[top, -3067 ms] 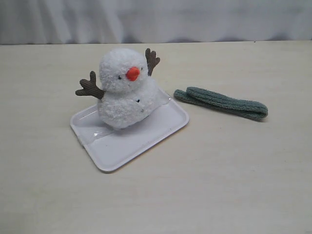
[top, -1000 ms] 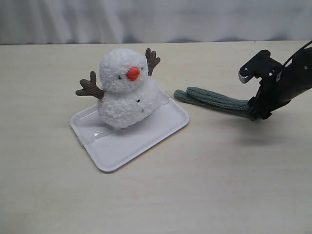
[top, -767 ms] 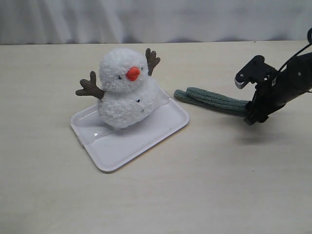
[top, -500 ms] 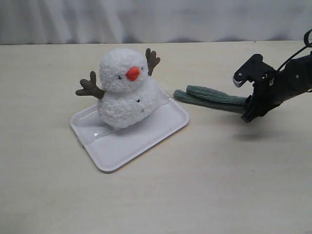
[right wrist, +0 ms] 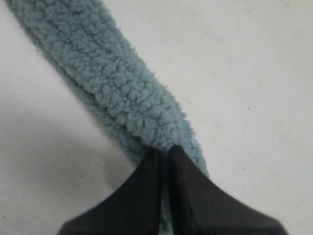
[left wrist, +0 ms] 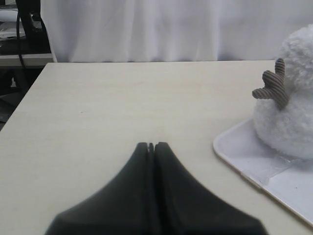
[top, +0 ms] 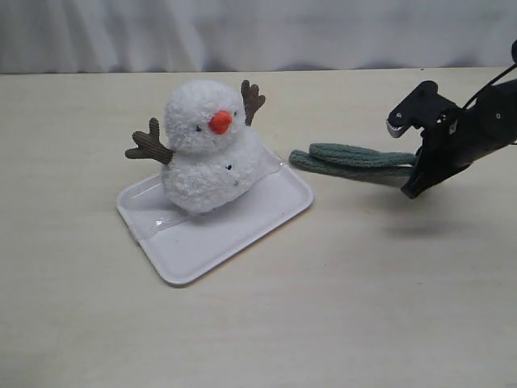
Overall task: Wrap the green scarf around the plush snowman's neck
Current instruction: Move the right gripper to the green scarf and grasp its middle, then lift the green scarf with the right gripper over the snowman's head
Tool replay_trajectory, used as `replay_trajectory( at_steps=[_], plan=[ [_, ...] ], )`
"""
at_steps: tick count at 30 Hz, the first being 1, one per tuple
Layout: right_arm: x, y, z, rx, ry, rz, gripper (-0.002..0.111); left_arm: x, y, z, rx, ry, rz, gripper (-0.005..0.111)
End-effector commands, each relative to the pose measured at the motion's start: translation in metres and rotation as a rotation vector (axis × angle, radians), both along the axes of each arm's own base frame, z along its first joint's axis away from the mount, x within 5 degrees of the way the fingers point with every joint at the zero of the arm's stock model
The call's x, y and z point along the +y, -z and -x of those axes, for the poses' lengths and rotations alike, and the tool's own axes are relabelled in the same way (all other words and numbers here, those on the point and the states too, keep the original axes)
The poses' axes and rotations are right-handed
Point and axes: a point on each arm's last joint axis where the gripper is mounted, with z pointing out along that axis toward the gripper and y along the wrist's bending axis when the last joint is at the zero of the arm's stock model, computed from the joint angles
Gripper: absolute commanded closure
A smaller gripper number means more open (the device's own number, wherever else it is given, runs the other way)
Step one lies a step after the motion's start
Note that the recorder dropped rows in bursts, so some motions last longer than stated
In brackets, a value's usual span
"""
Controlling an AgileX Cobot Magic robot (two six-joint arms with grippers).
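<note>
The plush snowman stands upright on a white tray, orange nose toward the camera; its brown twig arm and white body show in the left wrist view. The green scarf lies folded on the table to the right of the tray. My right gripper is shut on the scarf's right end, which is raised slightly off the table; in the right wrist view the fuzzy scarf runs out from between the black fingertips. My left gripper is shut on nothing, well above the table beside the tray.
The white tray's edge lies to the right of the left gripper. A white curtain hangs behind the table's far edge. A dark stand with cables sits beyond the table corner in the left wrist view.
The right arm came in from the right, its gripper closed on the scarf's right end, and lifted that end a little. The snowman and tray have not moved.
</note>
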Motion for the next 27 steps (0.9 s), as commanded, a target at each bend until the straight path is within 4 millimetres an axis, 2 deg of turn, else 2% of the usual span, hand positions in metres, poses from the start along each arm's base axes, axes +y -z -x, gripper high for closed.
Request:
replay_trajectory(
  at_steps=[1, 3, 6, 14, 23, 27],
  plan=[
    [0.026, -0.033, 0.003, -0.082, -0.064, -0.012, 0.104, 0.0, 0.0, 0.0, -0.013, -0.003, 0.008, 0.107],
    [0.04, -0.054, 0.009, -0.138, -0.107, -0.014, 0.104, 0.0, 0.0, 0.0, -0.013, -0.003, 0.008, 0.107],
    [0.049, -0.086, 0.02, -0.204, -0.133, -0.02, 0.104, 0.0, 0.0, 0.0, -0.013, -0.003, 0.008, 0.107],
    [0.043, -0.152, 0.053, -0.311, -0.071, -0.093, 0.104, 0.0, 0.0, 0.0, -0.013, -0.003, 0.008, 0.107],
    [0.041, -0.248, 0.096, -0.492, -0.017, -0.28, 0.104, 0.0, 0.0, 0.0, -0.013, -0.003, 0.008, 0.107],
    [0.046, -0.278, 0.12, -0.524, -0.114, -0.335, 0.104, 0.0, 0.0, 0.0, -0.013, -0.003, 0.008, 0.107]
  ],
)
